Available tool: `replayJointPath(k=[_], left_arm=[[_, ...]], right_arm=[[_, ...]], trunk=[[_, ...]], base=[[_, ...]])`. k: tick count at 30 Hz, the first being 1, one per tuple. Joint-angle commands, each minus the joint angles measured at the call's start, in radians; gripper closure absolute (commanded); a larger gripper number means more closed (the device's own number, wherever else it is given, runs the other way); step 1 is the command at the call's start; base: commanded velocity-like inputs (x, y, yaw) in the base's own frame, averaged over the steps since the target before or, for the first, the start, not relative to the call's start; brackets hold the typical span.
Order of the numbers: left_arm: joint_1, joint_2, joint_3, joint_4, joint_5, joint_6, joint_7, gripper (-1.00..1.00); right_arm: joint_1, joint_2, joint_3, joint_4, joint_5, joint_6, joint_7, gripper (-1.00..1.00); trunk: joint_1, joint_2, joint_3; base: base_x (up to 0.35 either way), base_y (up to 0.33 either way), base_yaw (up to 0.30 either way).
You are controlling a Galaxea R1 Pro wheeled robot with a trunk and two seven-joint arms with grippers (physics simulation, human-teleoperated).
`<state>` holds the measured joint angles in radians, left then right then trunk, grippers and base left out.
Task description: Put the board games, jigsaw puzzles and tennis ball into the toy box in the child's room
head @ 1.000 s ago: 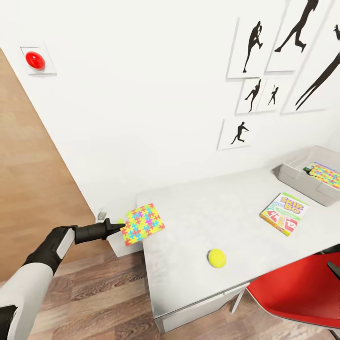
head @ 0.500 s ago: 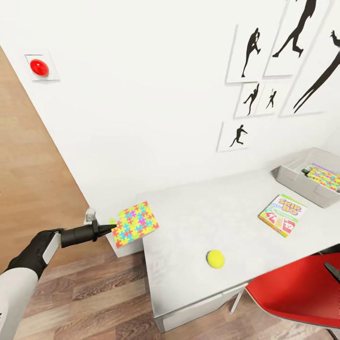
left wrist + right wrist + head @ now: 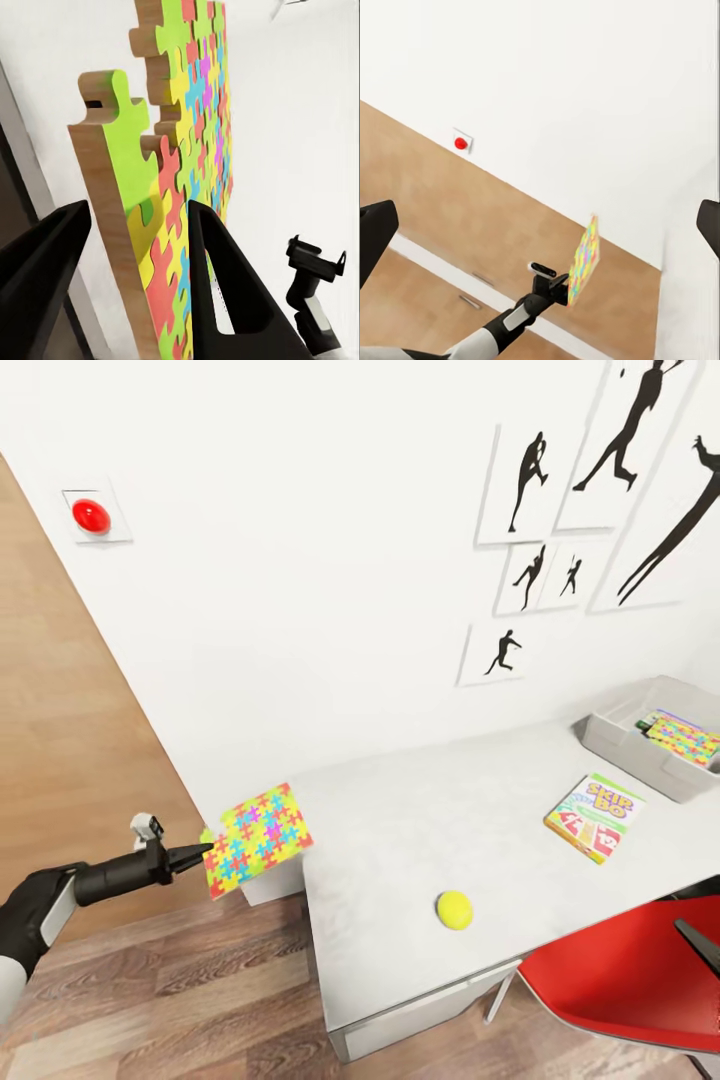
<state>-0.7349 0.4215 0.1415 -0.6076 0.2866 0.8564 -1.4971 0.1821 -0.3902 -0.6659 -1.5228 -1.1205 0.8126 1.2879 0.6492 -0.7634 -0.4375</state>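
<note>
Left tool [image 3: 206,849] clamps one edge of the multicoloured puzzle [image 3: 256,838] in air off the tabletop's [image 3: 420,830] left end; bin [image 3: 625,745] at far right corner holds some toys; Skip-Bo [image 3: 594,817] and ball [image 3: 454,909] remain on tabletop; right tool [image 3: 540,225] spread, empty.

The left arm [image 3: 60,890] reaches forward, its fingers [image 3: 225,277] clamped on a puzzle's [image 3: 255,839] edge; the right fingers [image 3: 375,236] are spread wide.

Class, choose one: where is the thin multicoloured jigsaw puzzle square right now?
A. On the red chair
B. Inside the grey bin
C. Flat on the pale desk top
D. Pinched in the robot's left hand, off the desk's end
D: the left hand grips the thin multicoloured jigsaw puzzle square by its edge, beyond the pale desk top.
</note>
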Motion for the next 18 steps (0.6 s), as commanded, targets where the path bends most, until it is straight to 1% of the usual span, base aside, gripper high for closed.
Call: replayJointPath(k=[1, 2, 5, 11, 18], left_arm=[[0.0, 0.005, -0.001, 0.0, 0.0, 0.01, -0.012, 1.0], [0.0, 0.01, -0.001, 0.0, 0.0, 0.01, -0.021, 1.0], [0.001, 0.029, -0.001, -0.001, 0.0, 0.01, -0.074, 1.0], [0.001, 0.037, -0.002, -0.004, -0.001, 0.01, -0.074, 1.0], [0.002, 0.044, -0.002, -0.014, -0.001, 0.01, -0.074, 1.0]], right_arm=[[0.0, 0.0, 0.001, -0.001, -0.006, 0.007, -0.008, -1.0], [0.0, 0.0, 0.001, -0.002, -0.005, 0.008, -0.014, -1.0], [0.0, 0.001, 0.002, -0.003, 0.002, 0.008, -0.037, -1.0], [0.0, 0.004, 0.009, -0.005, 0.005, 0.001, -0.047, -1.0], [0.0, 0.017, 0.003, -0.006, 0.006, -0.001, -0.048, -1.0]], trunk=[[-0.004, 0.006, 0.002], [-0.008, 0.013, 0.005], [-0.019, 0.034, 0.015], [-0.042, 0.076, 0.034], [-0.069, 0.125, 0.064]], base=[[0.0, 0.0, 0.0], [0.0, 0.0, 0.0], [0.0, 0.0, 0.0], [0.0, 0.0, -0.006], [0.0, 0.0, -0.125]])
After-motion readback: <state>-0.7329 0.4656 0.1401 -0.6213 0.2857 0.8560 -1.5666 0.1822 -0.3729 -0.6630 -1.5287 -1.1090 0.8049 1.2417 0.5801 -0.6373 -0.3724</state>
